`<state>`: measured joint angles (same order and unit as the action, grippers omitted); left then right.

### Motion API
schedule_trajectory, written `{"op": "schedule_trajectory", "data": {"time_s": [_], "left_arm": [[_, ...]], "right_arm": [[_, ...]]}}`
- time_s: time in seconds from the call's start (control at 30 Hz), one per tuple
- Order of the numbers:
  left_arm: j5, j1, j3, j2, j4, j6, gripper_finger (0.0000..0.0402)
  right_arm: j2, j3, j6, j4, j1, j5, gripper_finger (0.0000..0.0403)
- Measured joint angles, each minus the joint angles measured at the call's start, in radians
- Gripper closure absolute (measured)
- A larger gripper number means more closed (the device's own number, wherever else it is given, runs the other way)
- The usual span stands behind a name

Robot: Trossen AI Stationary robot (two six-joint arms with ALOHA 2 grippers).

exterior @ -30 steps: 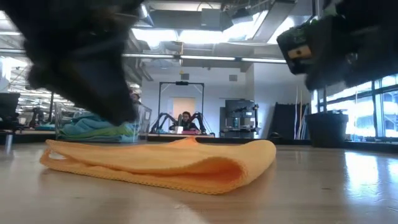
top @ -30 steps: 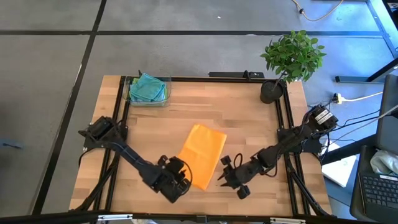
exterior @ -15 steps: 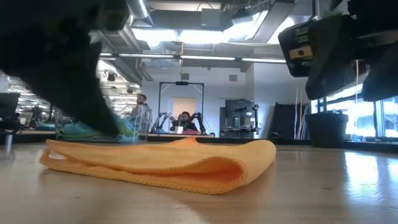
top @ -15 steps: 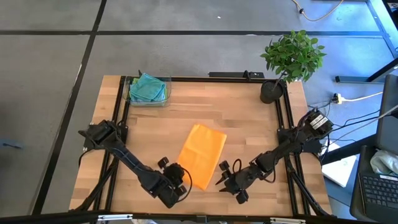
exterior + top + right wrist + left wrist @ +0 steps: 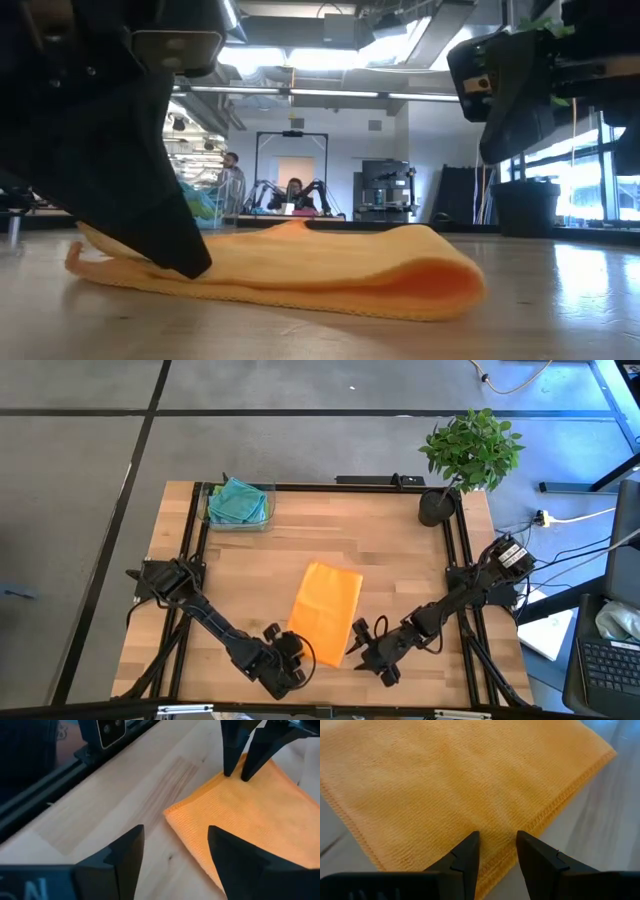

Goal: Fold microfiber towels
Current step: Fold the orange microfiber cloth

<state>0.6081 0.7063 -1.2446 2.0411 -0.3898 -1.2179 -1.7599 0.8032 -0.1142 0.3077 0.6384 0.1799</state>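
The orange towel (image 5: pixel 325 612) lies folded flat near the middle of the table (image 5: pixel 400 550), toward its front edge. The left claw (image 5: pixel 495 851) stands with its fingers partly apart, tips pressing on the towel's near hem, gripping nothing. The right claw (image 5: pixel 172 852) hangs just beside the towel's other front corner, spread wide and empty. Blue and teal towels (image 5: pixel 238 501) sit in a clear bin (image 5: pixel 268 510) at the far left corner.
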Motion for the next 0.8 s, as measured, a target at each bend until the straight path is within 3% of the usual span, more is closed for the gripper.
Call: {"op": "schedule_trajectory", "data": {"time_s": [0.2, 0.43, 0.8], "left_arm": [[-0.019, -0.001, 0.000, 0.000, 0.004, 0.000, 0.0278], [-0.022, -0.007, 0.000, 0.000, 0.033, 0.024, 0.0278], [-0.020, -0.011, 0.000, 0.000, 0.059, 0.050, 0.0278]], "right_arm": [[-0.031, -0.007, -0.072, 0.008, 0.000, 0.003, 0.0192], [-0.162, -0.007, -0.203, 0.172, 0.000, 0.041, 0.0202], [-0.185, -0.007, -0.209, 0.228, 0.001, 0.059, 0.0231]]}}
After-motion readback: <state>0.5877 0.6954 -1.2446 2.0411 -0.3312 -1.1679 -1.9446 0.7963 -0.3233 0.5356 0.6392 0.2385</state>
